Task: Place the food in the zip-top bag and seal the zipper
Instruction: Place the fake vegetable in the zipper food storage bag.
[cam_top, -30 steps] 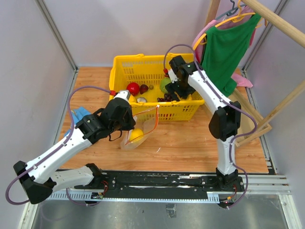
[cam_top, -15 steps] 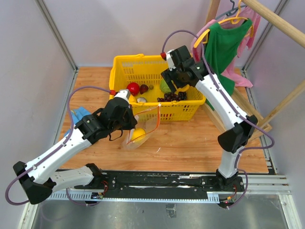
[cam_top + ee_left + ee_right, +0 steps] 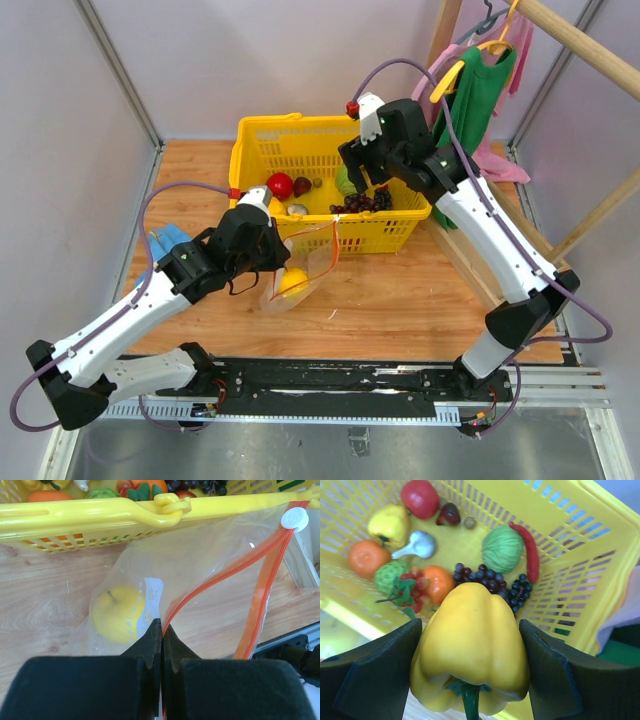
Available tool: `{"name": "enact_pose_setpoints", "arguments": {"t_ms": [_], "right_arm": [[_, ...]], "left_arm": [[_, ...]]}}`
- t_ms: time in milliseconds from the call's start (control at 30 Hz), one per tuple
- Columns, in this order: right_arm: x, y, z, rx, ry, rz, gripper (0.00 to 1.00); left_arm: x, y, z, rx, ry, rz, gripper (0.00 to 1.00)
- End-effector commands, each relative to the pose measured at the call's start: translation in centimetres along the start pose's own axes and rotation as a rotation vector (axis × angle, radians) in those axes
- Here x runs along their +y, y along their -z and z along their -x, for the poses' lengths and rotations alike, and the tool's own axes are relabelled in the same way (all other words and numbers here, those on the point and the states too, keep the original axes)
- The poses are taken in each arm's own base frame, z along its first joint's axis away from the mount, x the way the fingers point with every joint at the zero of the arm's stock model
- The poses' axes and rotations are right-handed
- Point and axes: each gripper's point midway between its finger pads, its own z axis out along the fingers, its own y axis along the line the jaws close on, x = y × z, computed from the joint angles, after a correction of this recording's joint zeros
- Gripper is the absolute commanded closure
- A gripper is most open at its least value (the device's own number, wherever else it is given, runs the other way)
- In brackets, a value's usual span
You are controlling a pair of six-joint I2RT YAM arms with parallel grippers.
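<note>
The zip-top bag (image 3: pixel 308 265) lies open in front of the yellow basket (image 3: pixel 262 132), with a round yellow fruit (image 3: pixel 117 615) inside. My left gripper (image 3: pixel 161 627) is shut on the bag's edge at the red-orange zipper (image 3: pixel 225 570). The zipper's whitish end piece (image 3: pixel 293 518) is near the basket rim. My right gripper (image 3: pixel 472 655) is shut on a yellow bell pepper (image 3: pixel 472 640) and holds it above the basket's right part; in the top view the gripper (image 3: pixel 362 172) hides the pepper. An orange (image 3: pixel 367 558), a green piece (image 3: pixel 502 549) and other food lie in the basket.
Also in the basket are a red tomato (image 3: pixel 420 497), dark grapes (image 3: pixel 490 577) and a red chili (image 3: pixel 530 550). A green garment (image 3: pixel 478 95) hangs on a wooden rack (image 3: pixel 590 45) behind the right arm. A blue cloth (image 3: pixel 170 240) lies at the left.
My right gripper has risen out of the basket with the yellow pepper, and the arm has stretched out. The green garment looks narrower in the top view. The left arm has not moved.
</note>
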Motion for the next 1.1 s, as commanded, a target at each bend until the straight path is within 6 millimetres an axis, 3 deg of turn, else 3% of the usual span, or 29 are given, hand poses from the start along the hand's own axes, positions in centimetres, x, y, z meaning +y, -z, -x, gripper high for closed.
{"name": "enact_pose_setpoints", "arguments": {"t_ms": [0,200,600,833,1067], "right_arm": [[3.6,2.1,3.1,-0.166,-0.030,0.165,0.50],[6.3,1.6,2.1,-0.174,-0.060,0.300,0.50],[9.6,-3.4,-0.9,-0.123,-0.126,0.423,0.50],[10.9,-4.3,0.2,-0.146,-0.145,0.479,0.50],[11.5,-1.8,2.9,-0.223,-0.127,0.502,0.50]], "left_arm": [[-0.5,0.0,0.9,-0.037,0.031,-0.024,1.00],[-0.2,-0.1,0.7,-0.039,0.039,-0.015,1.00],[0.2,-0.2,0.2,-0.032,0.043,-0.007,1.00],[0.6,-0.1,0.1,-0.034,0.044,0.008,1.00],[1.3,0.0,-0.1,-0.033,0.052,0.043,1.00]]}}
